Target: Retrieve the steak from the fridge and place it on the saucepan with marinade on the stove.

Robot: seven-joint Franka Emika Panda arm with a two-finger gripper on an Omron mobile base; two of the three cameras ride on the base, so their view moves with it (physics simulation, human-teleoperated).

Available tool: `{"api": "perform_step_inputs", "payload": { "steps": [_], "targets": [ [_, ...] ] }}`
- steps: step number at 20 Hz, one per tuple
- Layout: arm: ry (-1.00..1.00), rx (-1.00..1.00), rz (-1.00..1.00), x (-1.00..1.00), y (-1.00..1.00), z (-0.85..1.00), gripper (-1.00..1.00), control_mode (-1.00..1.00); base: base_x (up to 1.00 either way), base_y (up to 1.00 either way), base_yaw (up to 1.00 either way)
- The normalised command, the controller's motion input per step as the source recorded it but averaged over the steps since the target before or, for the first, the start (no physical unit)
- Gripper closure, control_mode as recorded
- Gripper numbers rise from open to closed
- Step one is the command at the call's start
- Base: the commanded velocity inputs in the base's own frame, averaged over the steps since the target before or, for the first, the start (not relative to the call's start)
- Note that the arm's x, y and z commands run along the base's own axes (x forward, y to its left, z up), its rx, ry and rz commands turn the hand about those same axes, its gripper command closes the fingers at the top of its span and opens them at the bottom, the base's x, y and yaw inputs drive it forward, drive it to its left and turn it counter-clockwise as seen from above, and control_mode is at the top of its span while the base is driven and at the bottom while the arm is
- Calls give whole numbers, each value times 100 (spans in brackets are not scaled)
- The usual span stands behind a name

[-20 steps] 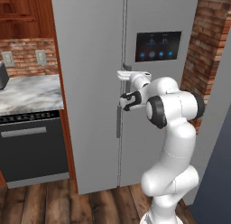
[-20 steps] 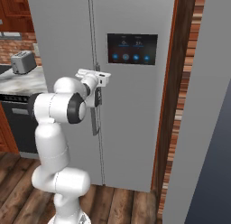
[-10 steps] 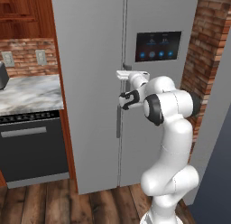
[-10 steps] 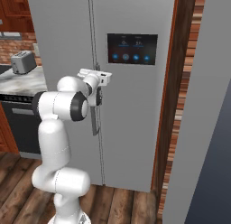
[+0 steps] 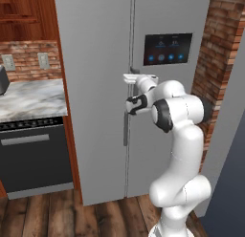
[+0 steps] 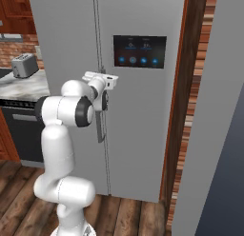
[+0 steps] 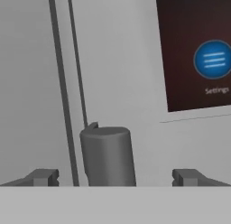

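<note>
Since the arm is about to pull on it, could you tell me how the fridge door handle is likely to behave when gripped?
The handle looks like a rigid grey bar, so it probably won't flex. Its smooth rounded surface may be slippery between the open fingers. The fridge door is tall and shut, so it likely resists at first.

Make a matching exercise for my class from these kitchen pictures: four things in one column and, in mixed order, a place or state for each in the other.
Things:
1. fridge
2. touch panel
3. toaster
4. gripper

Places or states:
A. on the marble counter, left of the fridge
B. fingers spread wide on either side of the door handle
C. both doors closed
D. dark, with blue icons, on the right-hand door

Pairs: 1-C, 2-D, 3-A, 4-B
</note>
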Motion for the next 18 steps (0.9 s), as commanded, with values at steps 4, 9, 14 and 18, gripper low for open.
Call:
{"api": "perform_step_inputs", "payload": {
  "steps": [4, 9, 14, 18],
  "targets": [
    [0, 0, 0, 24, 0, -1, -100, -100, 0, 0, 0],
    [0, 0, 0, 15, 0, 0, -100, -100, 0, 0, 0],
    [0, 0, 0, 0, 0, 0, -100, -100, 0, 0, 0],
    [0, 0, 0, 0, 0, 0, -100, -100, 0, 0, 0]
  ]
}}
